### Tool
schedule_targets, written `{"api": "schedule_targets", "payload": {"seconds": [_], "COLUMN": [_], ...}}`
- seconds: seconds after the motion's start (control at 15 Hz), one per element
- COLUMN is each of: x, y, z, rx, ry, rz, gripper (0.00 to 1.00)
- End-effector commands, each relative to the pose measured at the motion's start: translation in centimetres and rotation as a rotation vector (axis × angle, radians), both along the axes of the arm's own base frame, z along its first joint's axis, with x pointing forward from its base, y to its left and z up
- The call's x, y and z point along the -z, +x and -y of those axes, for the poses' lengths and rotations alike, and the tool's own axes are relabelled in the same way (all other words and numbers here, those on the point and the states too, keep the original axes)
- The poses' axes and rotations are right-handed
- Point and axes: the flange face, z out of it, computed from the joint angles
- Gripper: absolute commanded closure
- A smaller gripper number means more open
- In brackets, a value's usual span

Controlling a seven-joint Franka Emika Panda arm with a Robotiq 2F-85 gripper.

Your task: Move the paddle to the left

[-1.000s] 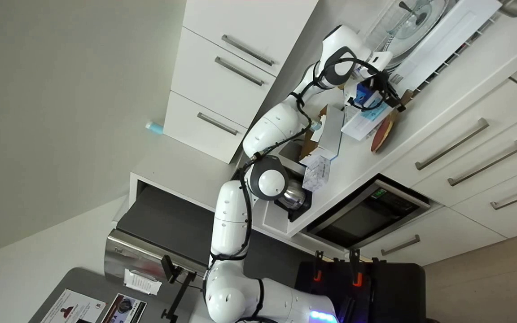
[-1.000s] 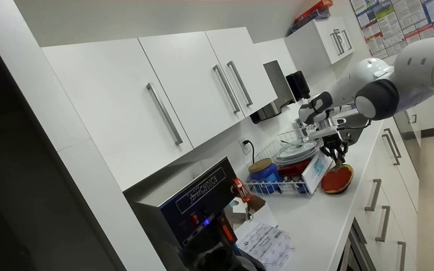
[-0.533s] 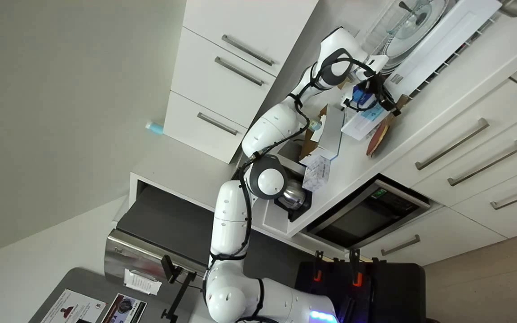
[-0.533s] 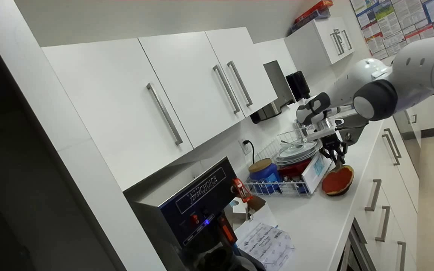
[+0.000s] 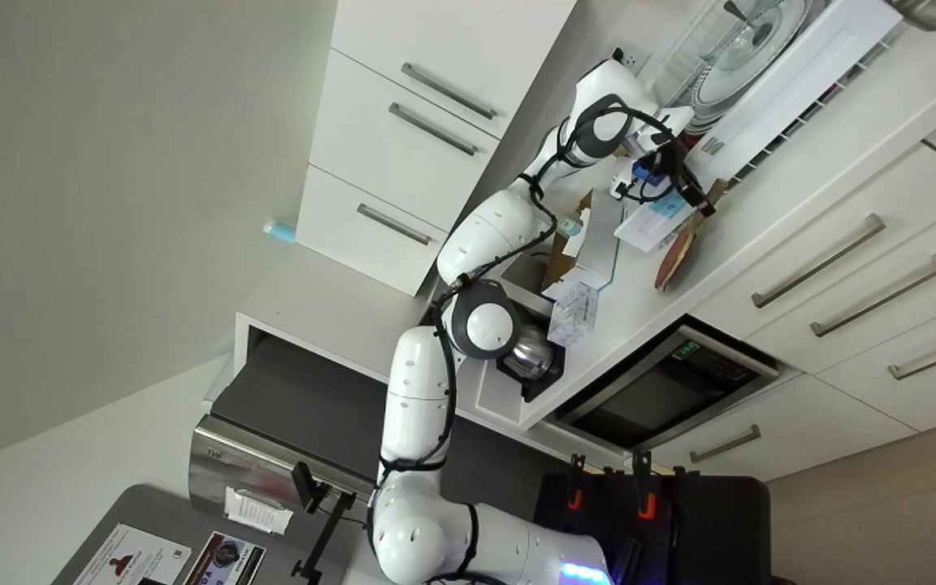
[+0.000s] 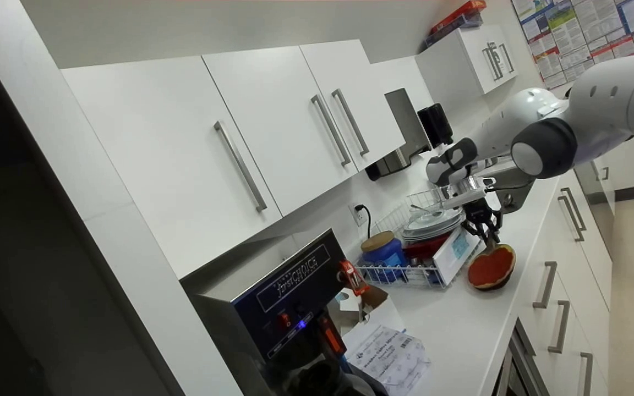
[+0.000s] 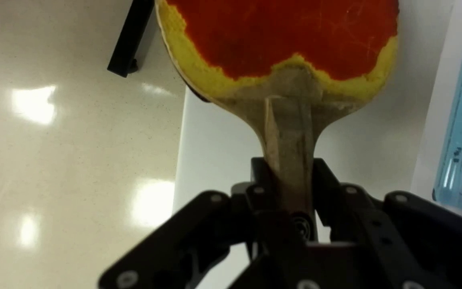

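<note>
The paddle [image 7: 287,36] has an orange-red face with a yellow border and a light wooden handle. In the wrist view its face points up the picture and its top is cut off. My gripper [image 7: 289,176] is shut on the handle, one finger on each side. In both exterior views the paddle [image 6: 492,268] [image 5: 675,258] hangs from the gripper [image 6: 490,237] [image 5: 705,205], tilted, low over the counter near its front edge. I cannot tell whether it touches the counter.
A wire dish rack [image 6: 416,269] stands close beside the paddle, with a white panel [image 6: 450,263] on its front side and a blue jar [image 6: 384,255] in it. A patterned white box [image 5: 574,315] and an open box [image 5: 600,248] stand further along the counter [image 6: 449,324].
The gripper and paddle have moved a little along the counter, toward the patterned box. The dish rack, white panel and blue jar have shifted slightly the same way.
</note>
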Motion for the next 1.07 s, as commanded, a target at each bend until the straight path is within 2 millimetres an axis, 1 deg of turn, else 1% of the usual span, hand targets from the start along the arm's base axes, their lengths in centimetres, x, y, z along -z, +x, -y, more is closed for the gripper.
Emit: {"api": "schedule_targets", "payload": {"seconds": [0.0, 0.13, 0.47, 0.8, 1.0], "x": [0.8, 0.8, 0.5, 0.0, -0.5], "y": [1.3, 1.4, 1.6, 1.9, 1.8], "z": [-3.6, -4.2, -4.1, -3.8, -4.3], "rx": [-0.049, -0.061, -0.022, 0.111, 0.207], "ry": [0.038, 0.038, 0.009, -0.027, -0.028], "rz": [0.013, 0.01, 0.02, 0.042, 0.037], "gripper": [0.92, 0.92, 0.92, 0.92, 0.92]}}
